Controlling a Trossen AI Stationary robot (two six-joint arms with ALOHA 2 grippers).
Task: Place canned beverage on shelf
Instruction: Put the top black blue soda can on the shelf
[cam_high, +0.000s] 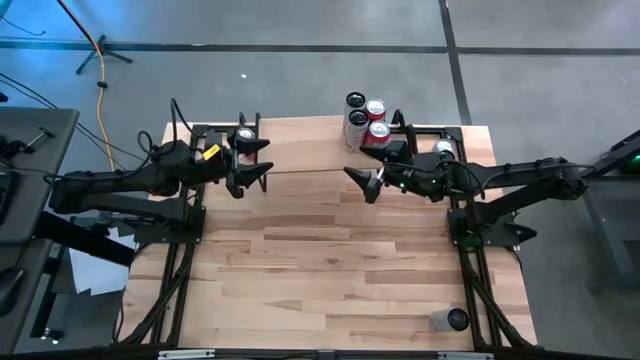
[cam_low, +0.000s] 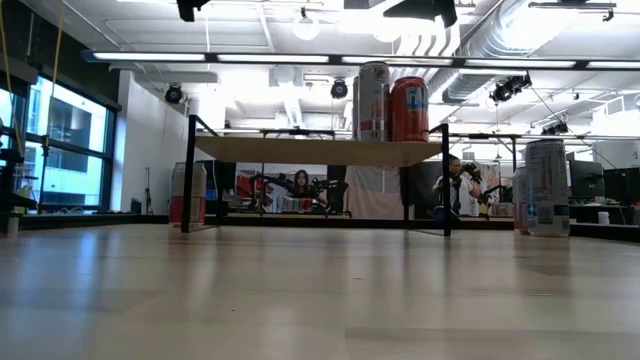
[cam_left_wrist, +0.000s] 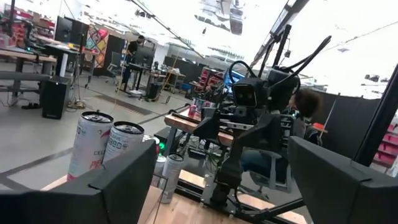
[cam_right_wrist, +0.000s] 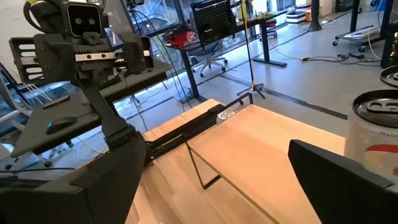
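On shelf (cam_high: 300, 145) four cans (cam_high: 366, 122) (far end), both end effectors open

A wooden table (cam_high: 330, 270) stands on a grey floor (cam_high: 300, 80), a yellow cable (cam_high: 101, 95) lies on the floor, and far behind the table a person (cam_low: 300, 184) sits at a desk.

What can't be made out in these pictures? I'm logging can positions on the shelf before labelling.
- Cans on the shelf: four tops show in the high view; the low view shows only two there, hiding the others.
- Can labels: too small to read in any view.
- Can at the table's near right: lying or upright, unclear from above.
- Can under the shelf's left end: partly behind the leg in the low view, and only its top shows from above.
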